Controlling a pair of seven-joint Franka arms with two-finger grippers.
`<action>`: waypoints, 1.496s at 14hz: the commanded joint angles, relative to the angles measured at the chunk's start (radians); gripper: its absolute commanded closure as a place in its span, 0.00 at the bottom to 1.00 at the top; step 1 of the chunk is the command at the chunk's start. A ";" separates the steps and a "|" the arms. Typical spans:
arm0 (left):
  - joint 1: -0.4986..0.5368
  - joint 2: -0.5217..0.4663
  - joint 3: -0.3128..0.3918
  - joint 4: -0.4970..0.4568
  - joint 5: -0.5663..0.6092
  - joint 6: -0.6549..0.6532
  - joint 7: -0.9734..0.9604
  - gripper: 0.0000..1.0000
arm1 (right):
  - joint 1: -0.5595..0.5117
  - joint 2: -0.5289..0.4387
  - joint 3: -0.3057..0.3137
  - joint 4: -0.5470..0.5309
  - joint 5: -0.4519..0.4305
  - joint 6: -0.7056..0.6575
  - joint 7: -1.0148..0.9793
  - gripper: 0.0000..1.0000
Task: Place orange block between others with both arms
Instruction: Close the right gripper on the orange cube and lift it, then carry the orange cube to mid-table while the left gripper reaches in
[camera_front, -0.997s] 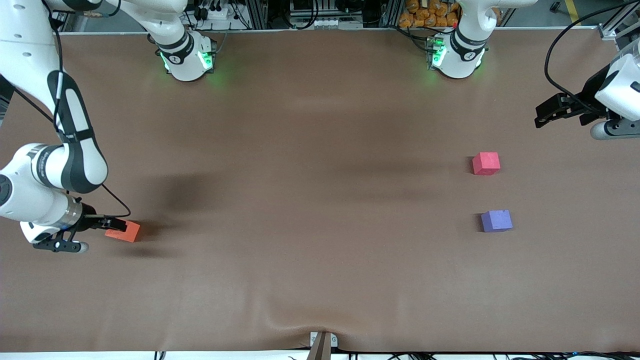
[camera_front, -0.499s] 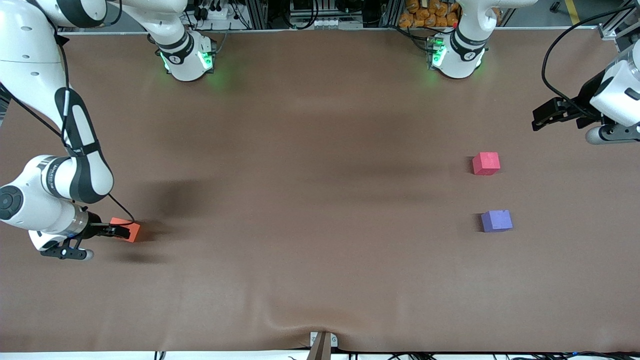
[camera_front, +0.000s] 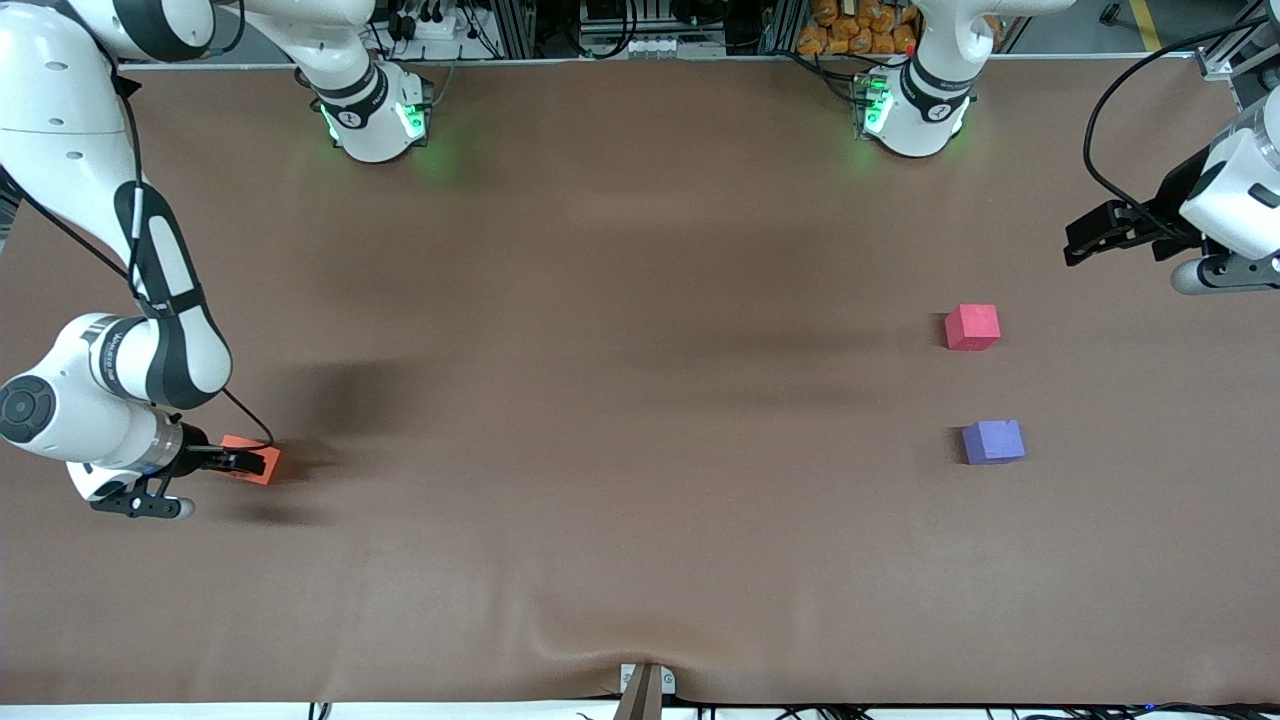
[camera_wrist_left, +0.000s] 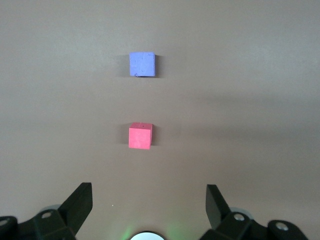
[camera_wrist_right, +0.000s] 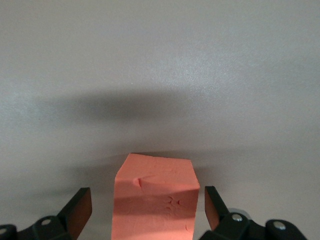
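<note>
The orange block (camera_front: 270, 467) (camera_wrist_right: 156, 195) lies on the table at the right arm's end. My right gripper (camera_front: 250, 461) (camera_wrist_right: 147, 205) is down at it and open. One finger stands on each side of the block, with a small gap showing on both sides. The others lie toward the left arm's end: the pinkish-red cube (camera_front: 972, 327) (camera_wrist_left: 140, 136), and the blue-purple cube (camera_front: 993, 441) (camera_wrist_left: 142, 64) nearer to the front camera, with a gap between them. My left gripper (camera_front: 1076, 240) (camera_wrist_left: 149, 200) hangs open and empty over the table at its own end, apart from both cubes.
The brown table cover (camera_front: 640, 400) is wrinkled at its front edge by a small bracket (camera_front: 645, 685). Both arm bases (camera_front: 375, 115) (camera_front: 910, 110) stand along the edge farthest from the front camera.
My right gripper has come down around the orange block, so its fingers now reach along the block's sides. The left gripper has shifted only slightly. None of the cubes has moved.
</note>
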 joint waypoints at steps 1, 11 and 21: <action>0.004 -0.001 0.000 -0.006 -0.011 0.017 -0.003 0.00 | -0.020 0.023 0.014 0.008 0.003 0.002 -0.021 0.00; 0.004 -0.001 0.000 -0.034 -0.004 0.040 -0.003 0.00 | -0.011 0.016 0.016 0.009 0.005 -0.031 -0.102 1.00; -0.002 0.021 0.000 -0.034 -0.004 0.066 -0.003 0.00 | 0.268 -0.108 0.037 0.040 0.011 -0.122 -0.177 1.00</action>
